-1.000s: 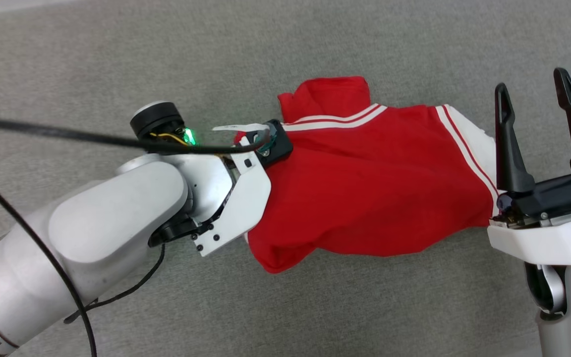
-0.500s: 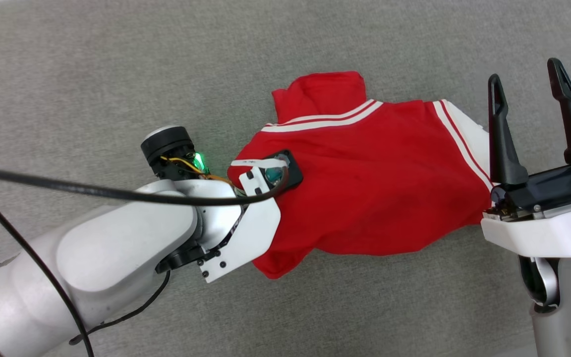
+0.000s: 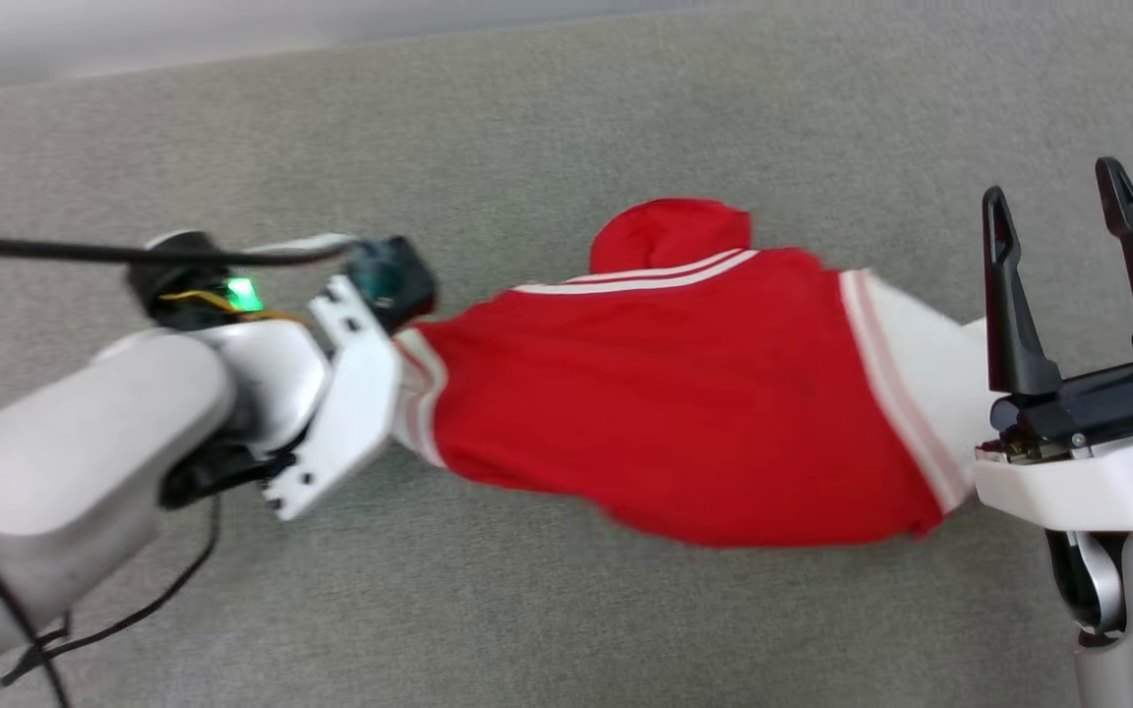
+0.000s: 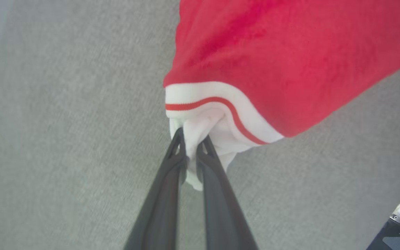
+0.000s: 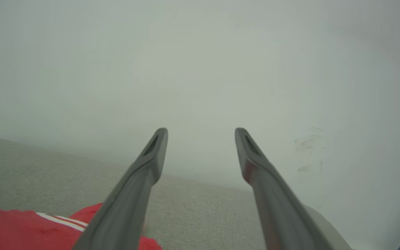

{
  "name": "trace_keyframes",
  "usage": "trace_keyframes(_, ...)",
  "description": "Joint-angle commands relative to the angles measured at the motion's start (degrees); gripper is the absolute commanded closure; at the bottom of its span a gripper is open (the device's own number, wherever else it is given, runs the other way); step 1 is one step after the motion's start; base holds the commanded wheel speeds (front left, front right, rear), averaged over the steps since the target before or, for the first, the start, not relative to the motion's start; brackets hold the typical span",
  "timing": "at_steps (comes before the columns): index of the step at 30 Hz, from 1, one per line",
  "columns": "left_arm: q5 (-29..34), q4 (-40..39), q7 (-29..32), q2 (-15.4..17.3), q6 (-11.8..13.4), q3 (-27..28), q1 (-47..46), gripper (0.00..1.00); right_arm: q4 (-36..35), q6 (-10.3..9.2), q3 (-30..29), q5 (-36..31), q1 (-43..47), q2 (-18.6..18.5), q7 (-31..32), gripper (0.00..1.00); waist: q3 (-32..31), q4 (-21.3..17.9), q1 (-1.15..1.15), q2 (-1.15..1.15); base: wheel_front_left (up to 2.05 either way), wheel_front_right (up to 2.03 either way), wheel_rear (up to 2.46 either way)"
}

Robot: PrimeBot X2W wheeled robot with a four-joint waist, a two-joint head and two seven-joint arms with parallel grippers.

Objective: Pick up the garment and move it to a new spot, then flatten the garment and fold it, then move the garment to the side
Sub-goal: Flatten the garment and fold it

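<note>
head view: the garment (image 3: 665, 413), red with white striped trim, lies stretched across the grey surface (image 3: 566, 118) between the two arms, its long axis running left to right. a white sleeve (image 3: 921, 344) forms its right end, just beside the right gripper (image 3: 1051, 187). a rounded red fold (image 3: 670, 231) bulges at the far edge. the cloth is blurred, and no lettering can be made out. a black cable (image 3: 35, 251) runs over the left wrist.

left wrist view: the left gripper (image 4: 191, 139) has its fingers (image 4: 165, 194) closed on a bunch of white sleeve cloth (image 4: 214, 125) bordered by a red stripe. the red body of the garment spreads away toward the upper right. whether this end is lifted clear of the surface cannot be told.

right wrist view: the right gripper's fingers stand wide apart, holding nothing, and point toward a pale wall (image 5: 200, 69). a corner of the garment shows at the lower left, below the fingers.
</note>
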Motion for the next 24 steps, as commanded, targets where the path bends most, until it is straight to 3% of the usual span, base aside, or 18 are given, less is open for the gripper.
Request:
trace_keyframes(1,-0.91,1.12,-0.81,2.03,0.01,0.16,1.37,1.0,0.06,-0.04,-0.1,0.27,0.91,-0.32,-0.09,0.0,-1.2,1.34,0.0,0.0,0.0,0.0,0.0)
trace_keyframes(9,-4.62,5.92,-2.78,9.52,2.43,0.54,7.73,1.0,0.35,-0.04,-0.09,0.55,1.93,-0.47,-0.09,0.0,-0.97,2.16,0.0,0.0,0.0,0.0,0.0)
trace_keyframes(16,-7.1,10.36,-6.53,7.47,4.26,0.32,13.57,1.0,2.1,-0.04,0.41,0.7,1.94,-0.74,-0.1,0.0,-1.3,2.35,0.0,0.0,0.0,0.0,0.0)
trace_keyframes(17,-7.01,10.94,-8.02,6.74,4.63,0.73,13.88,0.27,2.47,-0.04,0.37,0.68,2.04,-0.97,-0.09,0.0,-1.75,2.55,0.0,0.0,0.0,0.0,0.0)
trace_keyframes(18,-6.88,11.4,-9.49,6.09,5.01,1.14,14.01,0.0,2.67,-0.04,0.33,0.61,2.05,-1.3,-0.1,0.0,-2.26,2.72,0.0,0.0,0.0,0.0,0.0)
trace_keyframes(21,-5.9,11.8,-14.75,5.21,6.09,2.65,14.2,0.0,3.02,-0.04,0.11,0.47,1.58,-2.24,-0.09,0.0,-4.03,3.18,0.0,0.0,0.0,0.0,0.0)
trace_keyframes(24,-4.22,11.23,-21.99,5.34,8.7,4.7,14.66,0.0,3.2,-0.04,-0.11,0.56,0.51,-3.69,-0.1,0.0,-5.82,3.66,0.0,0.0,0.0,0.0,0.0)
